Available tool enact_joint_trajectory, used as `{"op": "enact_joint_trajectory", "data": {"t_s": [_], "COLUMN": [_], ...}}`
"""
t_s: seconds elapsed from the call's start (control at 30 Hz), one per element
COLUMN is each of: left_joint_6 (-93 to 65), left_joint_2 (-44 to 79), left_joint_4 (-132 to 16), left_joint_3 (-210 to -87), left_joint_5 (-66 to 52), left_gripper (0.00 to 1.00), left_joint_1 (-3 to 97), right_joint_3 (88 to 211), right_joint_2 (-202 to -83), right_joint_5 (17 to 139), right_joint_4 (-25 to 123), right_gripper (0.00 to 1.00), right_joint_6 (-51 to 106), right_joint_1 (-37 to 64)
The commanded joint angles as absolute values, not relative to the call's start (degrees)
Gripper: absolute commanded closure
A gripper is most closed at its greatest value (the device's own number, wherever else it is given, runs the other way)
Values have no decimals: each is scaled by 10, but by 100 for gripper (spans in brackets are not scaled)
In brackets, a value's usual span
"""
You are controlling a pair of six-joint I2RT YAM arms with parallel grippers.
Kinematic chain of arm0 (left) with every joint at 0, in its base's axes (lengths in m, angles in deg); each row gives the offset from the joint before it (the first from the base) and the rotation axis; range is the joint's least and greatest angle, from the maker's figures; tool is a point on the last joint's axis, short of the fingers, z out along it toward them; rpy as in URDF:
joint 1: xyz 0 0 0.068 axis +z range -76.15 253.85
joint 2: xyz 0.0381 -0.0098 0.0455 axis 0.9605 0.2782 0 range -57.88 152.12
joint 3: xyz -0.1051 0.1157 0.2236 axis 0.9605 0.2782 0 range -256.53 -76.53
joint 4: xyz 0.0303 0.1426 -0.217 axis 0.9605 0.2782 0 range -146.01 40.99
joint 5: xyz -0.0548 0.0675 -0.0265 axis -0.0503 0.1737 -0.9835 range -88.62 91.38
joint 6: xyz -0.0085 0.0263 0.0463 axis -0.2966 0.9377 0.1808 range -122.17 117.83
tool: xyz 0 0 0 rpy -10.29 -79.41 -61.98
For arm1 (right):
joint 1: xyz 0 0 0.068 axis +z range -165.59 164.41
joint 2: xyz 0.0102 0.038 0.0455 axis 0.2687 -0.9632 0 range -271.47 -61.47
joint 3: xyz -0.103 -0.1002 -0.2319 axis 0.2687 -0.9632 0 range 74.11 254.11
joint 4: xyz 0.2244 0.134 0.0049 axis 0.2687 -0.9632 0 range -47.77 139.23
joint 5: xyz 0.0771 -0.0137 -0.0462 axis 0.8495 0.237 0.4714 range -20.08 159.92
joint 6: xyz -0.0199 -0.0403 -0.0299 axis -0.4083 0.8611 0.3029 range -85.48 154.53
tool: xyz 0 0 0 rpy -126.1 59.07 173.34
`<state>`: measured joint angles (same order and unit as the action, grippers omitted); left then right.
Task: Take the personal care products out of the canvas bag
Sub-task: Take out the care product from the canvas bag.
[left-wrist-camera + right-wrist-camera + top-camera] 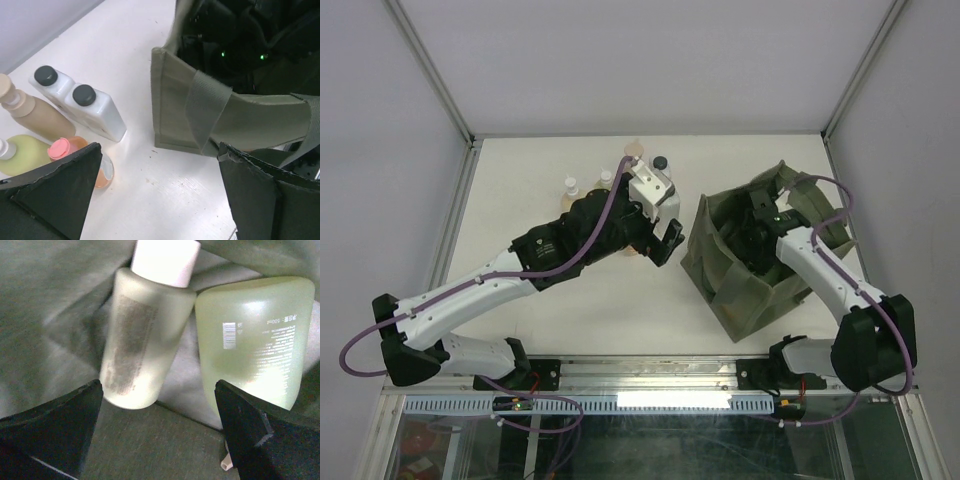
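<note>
Green cloth is all around the right pincer (159, 390), which is down inside the canvas bag (720, 275) with its two fingers spread wide and nothing between them. Two bottles lie on the bag's floor just ahead of it: a frosted bottle (145, 335) and a yellow-green bottle (255, 340), side by side and almost touching. The frosted one lies flat, its white cap pointing away from the pincer and a little to the right, so its long way runs from the pincer outward. That is good, because the fingers can go one on each side of its middle. I think the pincer should slide a bit to the left first, so the right finger does not bump the yellow-green bottle, then squeeze the fat body, not the cap, and catch no cloth. I cannot tell which way the yellow-green bottle's top points. The left pincer (159, 150) hangs wide apart and empty over the tabletop (150, 50), near the white bottles (80, 107) already out.
</note>
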<state>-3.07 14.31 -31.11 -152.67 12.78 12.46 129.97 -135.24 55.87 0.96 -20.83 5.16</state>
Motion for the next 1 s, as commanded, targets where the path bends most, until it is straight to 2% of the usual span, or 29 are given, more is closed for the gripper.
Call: {"op": "enact_joint_trajectory", "data": {"t_s": [0.0,0.33,0.67,0.83,0.97], "left_joint_6": [-42,-22,-9,-8,-4], "left_joint_2": [111,79,71,67,67], "left_joint_4": [-332,-332,-332,-330,-328], "left_joint_3": [-1551,-1562,-1569,-1569,-1569], "left_joint_5": [175,219,228,228,228], "left_gripper": [1,1,1,1,1], "left_joint_1": [131,132,132,133,133], "right_joint_3": [1275,1278,1265,1249,1257], "right_joint_2": [-1391,-1507,-1596,-1592,-1547], "right_joint_5": [559,549,552,556,544], "right_joint_4": [22,34,74,101,111], "right_gripper": [2,6,16,36,59], "right_joint_6": [-257,-288,-277,-259,-223], "right_joint_1": [48,43,43,43,43]}}
